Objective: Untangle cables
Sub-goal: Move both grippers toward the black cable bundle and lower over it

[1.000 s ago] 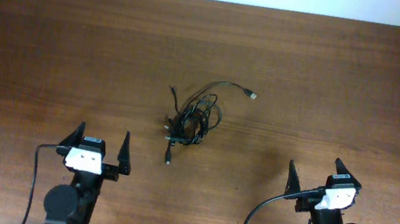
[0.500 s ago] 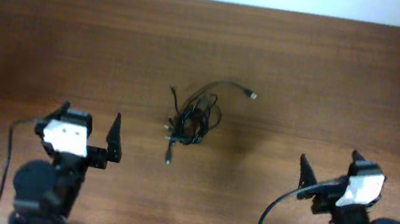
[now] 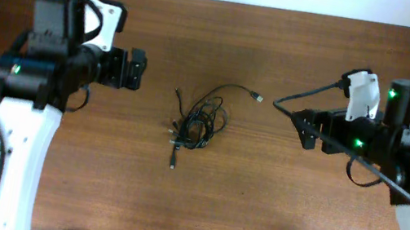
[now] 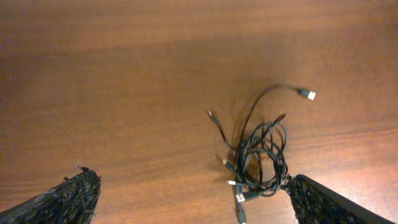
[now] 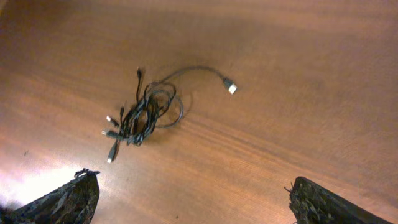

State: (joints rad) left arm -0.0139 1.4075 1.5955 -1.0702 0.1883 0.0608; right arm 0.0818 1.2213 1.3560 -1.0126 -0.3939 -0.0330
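The cables (image 3: 199, 121) lie as a small knotted bundle of thin black cords in the middle of the wooden table. One cord runs out to a silver USB plug (image 3: 258, 97); other small plug ends stick out low on the left. The bundle also shows in the left wrist view (image 4: 261, 155) and the right wrist view (image 5: 146, 112). My left gripper (image 3: 136, 69) is open and empty, raised left of the bundle. My right gripper (image 3: 307, 131) is open and empty, raised right of it. In both wrist views only the fingertips (image 4: 74, 196) (image 5: 323, 202) show, wide apart.
The brown wooden table (image 3: 198, 213) runs to a pale wall at the back. A thick black arm cable (image 3: 307, 94) loops off the right arm. The white arm links stand at the front left and front right.
Both arms have risen from the front edge and swung up and back, so the grippers now hang on either side of the bundle. The cables have not moved.
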